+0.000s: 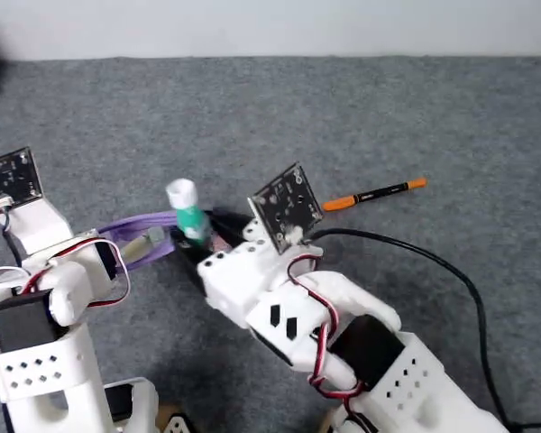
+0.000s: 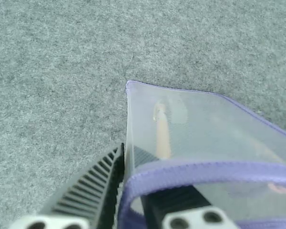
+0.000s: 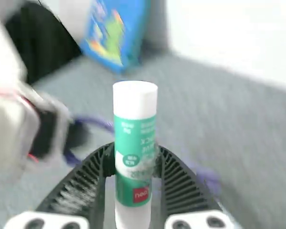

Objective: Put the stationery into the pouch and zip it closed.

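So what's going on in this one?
The left gripper is clamped on the edge of the clear, purple-trimmed pouch, one finger inside its mouth, on the grey mat. The right gripper holds a green-and-white glue stick close to the pouch's open end, not yet inside. An orange-and-black pen lies on the mat, untouched.

The right gripper [image 3: 133, 160] clamps a glue stick [image 3: 135, 138] between its black jaws, white cap pointing away from the wrist. Farther off, over grey carpet [image 3: 243, 143], are the other arm [image 3: 19, 124], a purple pouch [image 3: 93, 125] and a blue thing [image 3: 115, 33].
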Controlling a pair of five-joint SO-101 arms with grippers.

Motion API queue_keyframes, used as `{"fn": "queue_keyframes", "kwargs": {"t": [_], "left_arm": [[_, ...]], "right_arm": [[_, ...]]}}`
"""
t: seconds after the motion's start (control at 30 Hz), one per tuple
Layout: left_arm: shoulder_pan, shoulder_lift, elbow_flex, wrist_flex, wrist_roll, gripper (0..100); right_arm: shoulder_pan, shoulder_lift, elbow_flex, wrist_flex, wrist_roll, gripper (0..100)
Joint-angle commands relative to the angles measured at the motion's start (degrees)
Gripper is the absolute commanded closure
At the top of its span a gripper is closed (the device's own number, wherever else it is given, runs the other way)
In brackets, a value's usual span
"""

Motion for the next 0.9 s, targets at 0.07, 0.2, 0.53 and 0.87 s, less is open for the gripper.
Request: {"fn": "queue_keyframes", "kwargs": {"t": [0.07,0.2,0.53,0.87], "left_arm": [[-0.09,0.26,-0.04,0.09,0.62,99],[-0.09,0.26,-0.04,-0.09,0.62,99],[-0.09,0.26,-0.04,-0.09,0.62,99],[-0.09,0.26,-0.13,-0.09,0.62,99]], "right_arm": [[-2.68,2.51,-0.26,-12.0,-0.44,99.1],[-3.47,8.31,-0.26,-17.19,-0.44,99.1],[-3.3,20.7,-0.18,-27.38,-0.44,99.1],[-3.38,22.73,-0.18,-24.48,2.9,82.4]]}}
